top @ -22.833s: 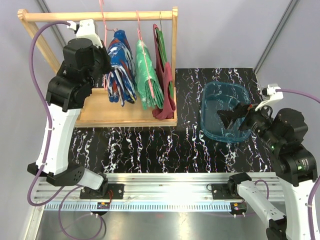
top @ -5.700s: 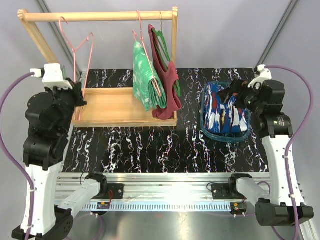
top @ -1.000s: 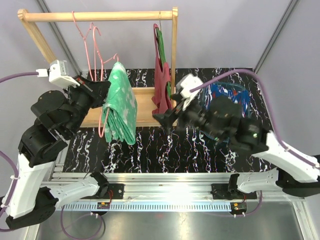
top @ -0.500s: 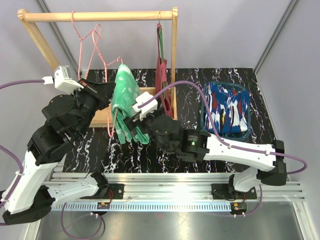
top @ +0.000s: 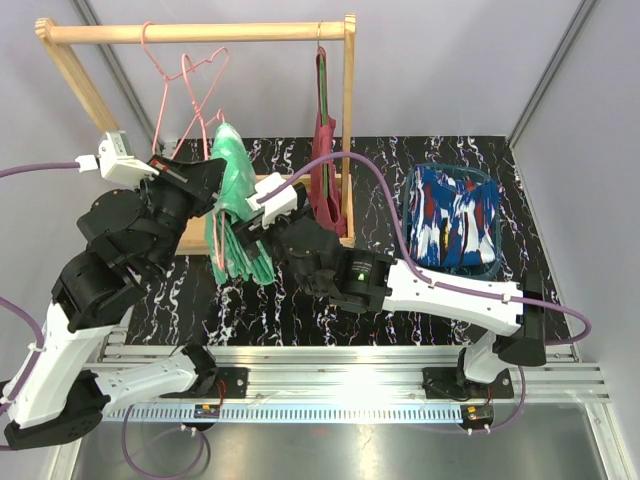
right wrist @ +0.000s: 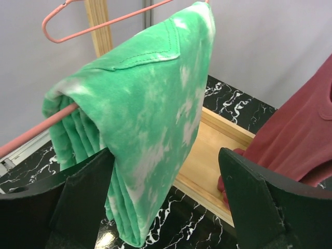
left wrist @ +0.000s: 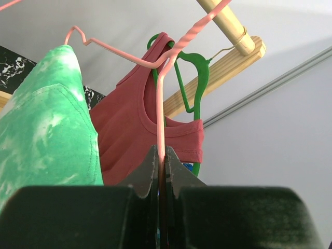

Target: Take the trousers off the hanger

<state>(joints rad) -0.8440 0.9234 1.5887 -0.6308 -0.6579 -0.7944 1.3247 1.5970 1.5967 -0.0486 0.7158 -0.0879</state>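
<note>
The right gripper (right wrist: 166,176), wide open and empty, straddles the bright green white-mottled trousers (right wrist: 145,104), which look soft and light. They drape over a thin pink wire hanger (left wrist: 161,114) that the left gripper (left wrist: 161,162) clamps. Gripping the thick lower folds seems best. Beyond, blue splashed trousers (top: 455,215) lie in a clear blue tub (top: 407,235).

The green trousers (left wrist: 46,119) run off the left wrist view's edge and are hidden behind the left claw (left wrist: 161,155).

I see matt cloth on the green trousers (right wrist: 150,104), smooth pink-coated wire hanger (left wrist: 160,114), bare wood rack (top: 200,32), glossy black marbled worktop (top: 250,305), my matt black plastic right fingers (right wrist: 259,207)
</note>
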